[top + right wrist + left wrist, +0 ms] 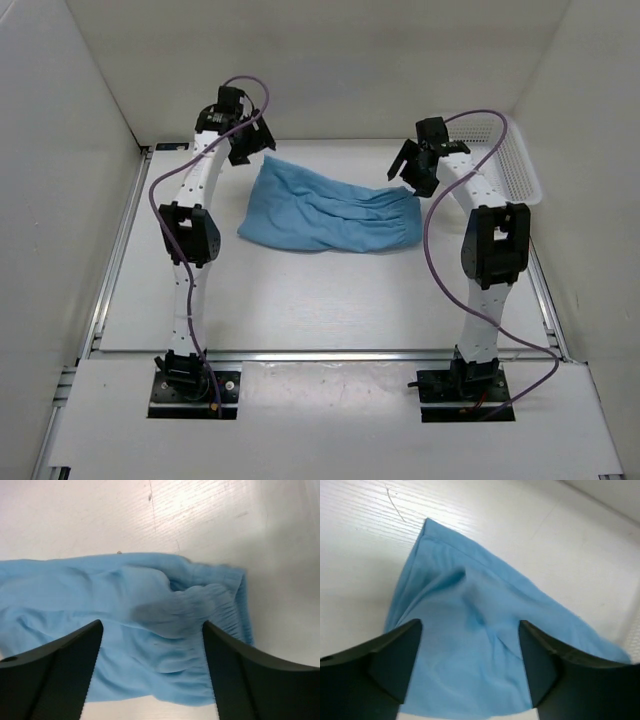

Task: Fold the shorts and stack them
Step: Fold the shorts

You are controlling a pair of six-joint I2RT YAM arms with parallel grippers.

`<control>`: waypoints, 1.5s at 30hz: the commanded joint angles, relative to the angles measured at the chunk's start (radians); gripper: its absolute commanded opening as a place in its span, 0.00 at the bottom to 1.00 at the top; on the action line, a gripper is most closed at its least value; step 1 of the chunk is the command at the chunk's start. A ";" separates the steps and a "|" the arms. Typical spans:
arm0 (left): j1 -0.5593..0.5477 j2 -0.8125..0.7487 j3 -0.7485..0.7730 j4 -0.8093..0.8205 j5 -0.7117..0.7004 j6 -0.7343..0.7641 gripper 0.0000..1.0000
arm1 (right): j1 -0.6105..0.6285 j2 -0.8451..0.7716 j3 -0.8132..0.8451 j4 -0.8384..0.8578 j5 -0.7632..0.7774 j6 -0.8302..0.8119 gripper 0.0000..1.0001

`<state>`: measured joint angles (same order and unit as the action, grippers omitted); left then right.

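Note:
The light blue shorts [325,212] lie folded in a long band on the white table, gathered waistband at the right end. My left gripper [250,146] hangs open just above the shorts' far left corner; in its wrist view the leg end [470,630] fills the space between the fingers. My right gripper [408,172] hangs open above the waistband end; in its wrist view the gathered waistband [220,610] lies between and beyond the fingers. Neither gripper holds cloth. The drawstring is hidden.
A white perforated basket [518,160] stands at the far right edge of the table, behind the right arm. White walls close in the table on the left, back and right. Bare table [320,300] lies in front of the shorts.

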<state>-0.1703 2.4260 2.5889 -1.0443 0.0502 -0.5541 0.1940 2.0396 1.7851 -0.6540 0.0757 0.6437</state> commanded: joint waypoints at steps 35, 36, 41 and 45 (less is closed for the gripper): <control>0.075 -0.262 -0.926 0.233 0.108 0.062 0.76 | -0.134 -0.164 -0.609 0.323 -0.249 0.151 0.79; 0.075 -0.251 -0.903 0.233 0.108 0.053 0.43 | -0.134 -0.150 -0.598 0.323 -0.249 0.151 0.76; 0.075 -0.217 -0.868 0.233 0.108 0.033 0.10 | -0.134 -0.090 -0.544 0.326 -0.238 0.160 0.24; 0.094 -0.263 -0.880 0.233 0.086 0.010 0.10 | -0.125 -0.122 -0.546 0.288 -0.220 0.134 0.00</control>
<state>-0.0860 2.1956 1.6993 -0.8303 0.1558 -0.5182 0.0818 1.8519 1.2304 -0.4206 -0.0826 0.8238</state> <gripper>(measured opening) 0.128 0.033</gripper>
